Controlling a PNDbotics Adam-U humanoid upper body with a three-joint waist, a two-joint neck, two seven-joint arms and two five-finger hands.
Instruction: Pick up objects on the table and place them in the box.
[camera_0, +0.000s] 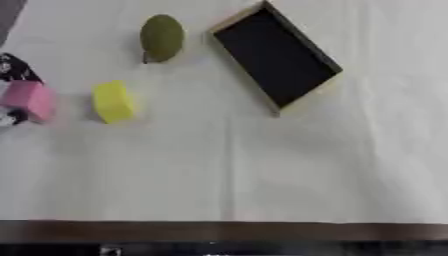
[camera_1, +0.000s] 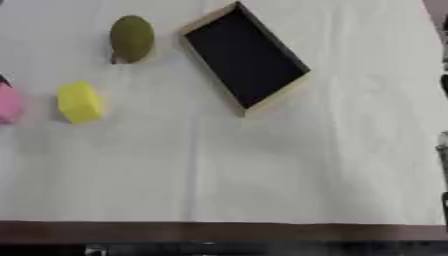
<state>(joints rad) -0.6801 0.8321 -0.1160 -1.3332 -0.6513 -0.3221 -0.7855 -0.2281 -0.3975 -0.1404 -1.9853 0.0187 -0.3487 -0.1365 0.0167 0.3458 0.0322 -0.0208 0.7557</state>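
The box (camera_0: 276, 59), a shallow rectangular tray with a pale wooden rim and a black inside, lies turned at an angle in the upper middle of the frame, with nothing in it. To its left, near the top, sits an olive-green rounded object (camera_0: 162, 37), apart from the box. Below that, at middle left, a yellow block (camera_0: 114, 102) rests on the white cloth (camera_0: 262, 170) that covers the bench. At the far left edge is a pink block (camera_0: 31, 100), and the left hand (camera_0: 12, 70) shows there as black and white parts above and below it; it seems to be at the block, but I cannot tell whether its fingers are apart or closed on it. A dark brown bench edge (camera_0: 227, 231) runs along the bottom.
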